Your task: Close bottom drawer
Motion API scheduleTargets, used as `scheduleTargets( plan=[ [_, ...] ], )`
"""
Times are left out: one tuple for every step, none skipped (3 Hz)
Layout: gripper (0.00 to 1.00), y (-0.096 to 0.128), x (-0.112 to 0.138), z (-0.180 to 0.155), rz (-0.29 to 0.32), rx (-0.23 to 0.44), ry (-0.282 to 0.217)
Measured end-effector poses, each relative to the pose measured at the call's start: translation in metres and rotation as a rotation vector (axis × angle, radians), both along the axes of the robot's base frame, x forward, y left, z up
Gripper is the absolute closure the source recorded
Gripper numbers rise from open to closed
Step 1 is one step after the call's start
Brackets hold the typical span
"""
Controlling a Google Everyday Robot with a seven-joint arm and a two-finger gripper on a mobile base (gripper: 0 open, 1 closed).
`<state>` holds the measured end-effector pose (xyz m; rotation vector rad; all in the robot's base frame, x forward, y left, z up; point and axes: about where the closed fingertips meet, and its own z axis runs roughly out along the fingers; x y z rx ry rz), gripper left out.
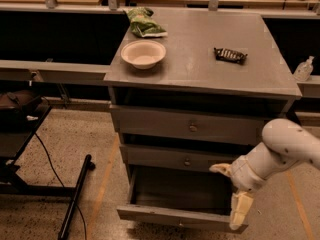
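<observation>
1. At the far left, on the speckled floor, a black cable [42, 156] is running beside a long black bar [75, 199] that is lying on the ground.
2. On the left part of the grey tabletop [200, 76], a pale bowl [143, 53] is sitting upright. Just behind it, at the far edge, a green bag [145, 24] is lying.
3. More to the right on the tabletop, well apart from the bowl, a small dark wrapped bar [230, 55] is lying flat.
4. Under the tabletop, the top drawer [192, 127] and the middle drawer [187, 161] are sitting pushed in, each one showing a small round knob.
5. The bottom drawer [175, 216] is standing pulled far out toward the near side, so its dark inside is showing from above. Its front panel is running along the lower edge of the view.
6. The gripper [224, 197] is hanging at the right end of the bottom drawer. It is spreading wide and it is holding nothing. One pale finger [220, 169] is pointing left under the middle drawer, and the other one is pointing down over the right end of the front panel. I cannot tell if it is touching the panel.
7. The white arm [287, 146] is reaching in from the right edge.
8. At the far right, a small clear bottle [303, 69] is standing on a ledge beside the cabinet.
</observation>
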<state>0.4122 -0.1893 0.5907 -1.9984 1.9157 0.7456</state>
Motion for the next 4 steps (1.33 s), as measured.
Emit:
scheduleTargets(
  plan=[
    [0.0, 0.01, 0.008, -0.037, -0.01, 0.037, -0.004],
    [0.0, 0.01, 0.008, -0.037, -0.01, 0.037, -0.004],
    [0.0, 0.013, 0.003, -0.037, 0.006, 0.057, -0.001],
    [0.0, 0.026, -0.014, -0.075, 0.007, 0.065, 0.009]
  ],
)
